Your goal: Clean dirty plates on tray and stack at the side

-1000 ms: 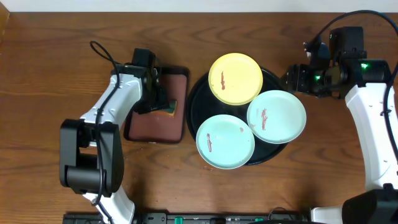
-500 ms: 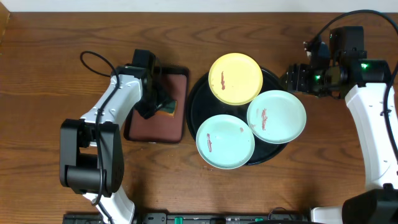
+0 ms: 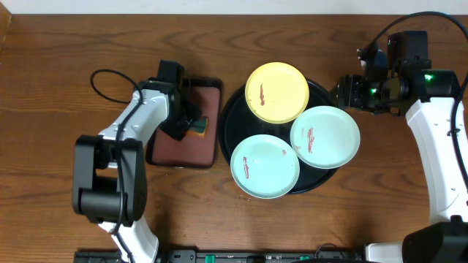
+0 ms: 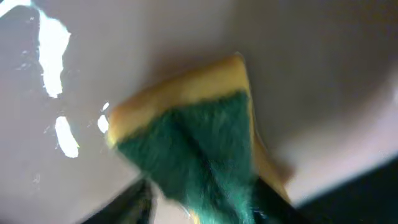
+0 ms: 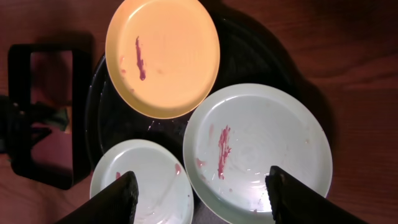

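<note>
Three plates with reddish smears lie on the round black tray [image 3: 228, 124]: a pale yellow plate [image 3: 276, 91] at the back, a mint plate [image 3: 325, 136] at the right and a mint plate [image 3: 265, 166] at the front. The right wrist view shows the yellow plate [image 5: 163, 56], the right mint plate [image 5: 258, 152] and the front mint plate [image 5: 146, 180]. My right gripper [image 3: 344, 93] is open and empty, above the tray's right edge; its own view [image 5: 202, 199] looks down on the two mint plates. My left gripper [image 3: 189, 123] is closing on a green and yellow sponge [image 4: 199, 137] over the small rectangular tray.
The small rectangular black-rimmed brown tray [image 3: 186, 146] lies left of the round tray, and shows in the right wrist view [image 5: 43, 124]. The left arm's cable [image 3: 110, 77] loops over the table behind it. Bare wood table [image 3: 365, 204] surrounds the trays.
My left gripper has turned and come down at the sponge, and its cable loop has swung left. The right arm and the plates have not moved.
</note>
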